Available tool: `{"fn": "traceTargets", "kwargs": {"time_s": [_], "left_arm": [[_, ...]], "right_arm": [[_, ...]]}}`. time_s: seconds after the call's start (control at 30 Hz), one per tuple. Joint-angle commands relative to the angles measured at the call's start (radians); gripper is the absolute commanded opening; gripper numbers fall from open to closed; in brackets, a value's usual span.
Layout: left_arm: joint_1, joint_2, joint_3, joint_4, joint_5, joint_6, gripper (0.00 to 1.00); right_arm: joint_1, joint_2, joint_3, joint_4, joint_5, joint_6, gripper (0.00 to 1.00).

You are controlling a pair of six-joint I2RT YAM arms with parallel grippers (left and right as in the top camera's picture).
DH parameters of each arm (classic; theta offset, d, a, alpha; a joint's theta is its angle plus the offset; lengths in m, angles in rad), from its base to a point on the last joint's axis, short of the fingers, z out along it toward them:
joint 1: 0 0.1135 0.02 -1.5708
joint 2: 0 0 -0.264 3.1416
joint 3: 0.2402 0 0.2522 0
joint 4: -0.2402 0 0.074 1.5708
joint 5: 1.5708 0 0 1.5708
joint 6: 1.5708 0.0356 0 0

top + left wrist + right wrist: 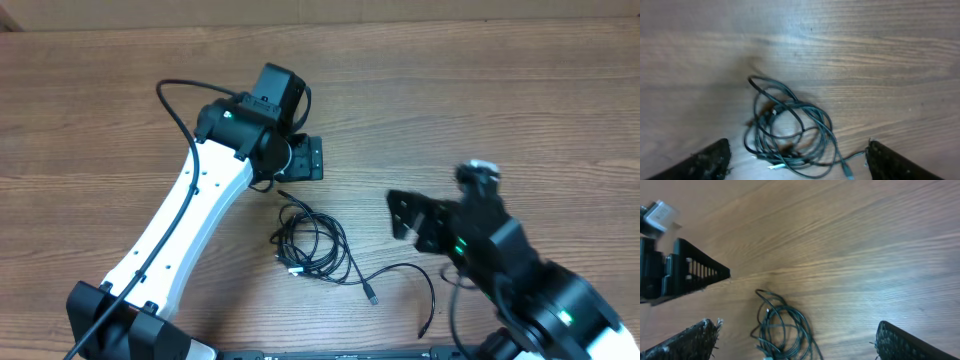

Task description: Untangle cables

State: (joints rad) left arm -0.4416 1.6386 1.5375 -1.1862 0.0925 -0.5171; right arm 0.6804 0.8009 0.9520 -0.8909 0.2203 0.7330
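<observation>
From where I stand, the thin black cables [310,243] lie on the brown wood-grain tabletop [520,90], roughly midway between the two arms. They are not in anyone's grip. The cords are piled into one small, loose bundle of overlapping loops. The upper loops are rounder and more open, and the tangle is denser along the lower left edge, where a pale plug tip pokes out. Two strands run out of the bundle toward the right arm's side. One is short and ends in a small dark plug. The other sweeps in a wide arc and finishes with its tip lying apart from the rest.

The left gripper [303,158] hangs high above the bundle's far side. Its wrist camera looks straight down on the cables [787,132], and its two dark fingers [710,160] are spread wide at either side of the view, with nothing pinched between them.

The right gripper [412,218] sits off to the other side, near the bundle but clear of it. Its fingers [690,340] are likewise splayed wide apart and empty, with the cables [782,325] lying on the wood ahead of them.
</observation>
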Motion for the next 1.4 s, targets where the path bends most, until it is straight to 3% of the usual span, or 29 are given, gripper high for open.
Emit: {"fn": "traceTargets", "kwargs": {"time_s": [0.0, 0.13, 0.3, 0.8, 0.83, 0.93, 1.1, 1.23, 1.3, 1.37], "left_arm": [[-0.026, 0.009, -0.101, 0.033, 0.044, -0.174, 0.74], [-0.07, 0.009, -0.276, 0.183, 0.084, -0.346, 0.72], [-0.094, 0.009, -0.433, 0.347, 0.085, -0.433, 0.74], [-0.098, 0.009, -0.61, 0.555, 0.08, -0.497, 0.52], [-0.098, 0.009, -0.613, 0.555, 0.087, -0.497, 0.52], [-0.087, 0.008, -0.596, 0.562, 0.126, -0.496, 0.68], [-0.056, -0.019, -0.475, 0.554, 0.125, -0.379, 0.73], [-0.057, -0.057, -0.346, 0.482, 0.08, -0.343, 0.85], [-0.057, -0.066, -0.311, 0.455, 0.085, -0.343, 1.0], [-0.064, -0.066, -0.303, 0.465, 0.137, -0.348, 1.0]], "right_arm": [[-0.003, -0.079, 0.008, -0.064, 0.041, 0.004, 1.0], [-0.003, -0.103, 0.008, -0.121, 0.04, 0.004, 1.0], [-0.003, -0.102, 0.008, -0.141, 0.037, 0.004, 1.0], [-0.003, -0.102, 0.008, -0.145, 0.037, 0.004, 1.0], [-0.003, -0.102, 0.008, -0.145, 0.037, 0.004, 1.0], [-0.003, -0.102, 0.008, -0.145, 0.037, 0.003, 1.0], [-0.003, -0.102, 0.008, -0.156, 0.037, 0.004, 1.0], [-0.003, -0.102, 0.008, -0.166, 0.032, 0.004, 1.0], [-0.003, -0.102, 0.008, -0.166, 0.022, 0.049, 1.0], [-0.003, -0.102, 0.008, -0.166, 0.01, 0.129, 1.0]]}}
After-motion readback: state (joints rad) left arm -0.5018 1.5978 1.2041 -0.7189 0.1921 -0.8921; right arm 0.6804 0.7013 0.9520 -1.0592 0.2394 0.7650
